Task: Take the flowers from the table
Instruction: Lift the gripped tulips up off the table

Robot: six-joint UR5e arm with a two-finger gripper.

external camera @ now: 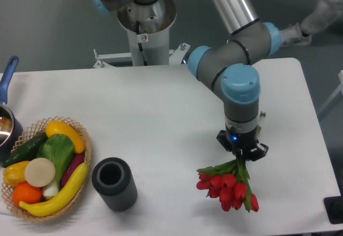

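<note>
You will find no text you can read here. The only marking is a small red-and-white sticker [143, 37] on the front of the arm's white pedestal [144, 45], and its print is too small to make out.

One fixed, high front view down onto the table [161, 107], facing the arm's base [144, 27].

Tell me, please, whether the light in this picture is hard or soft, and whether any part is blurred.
Camera view: the light is soft and even, and the flowers and the grey cylinder cast only faint shadows on the table; no glare shows on it. The gripper looks sharp, but a pale shape at the upper right edge is blurred.
</note>
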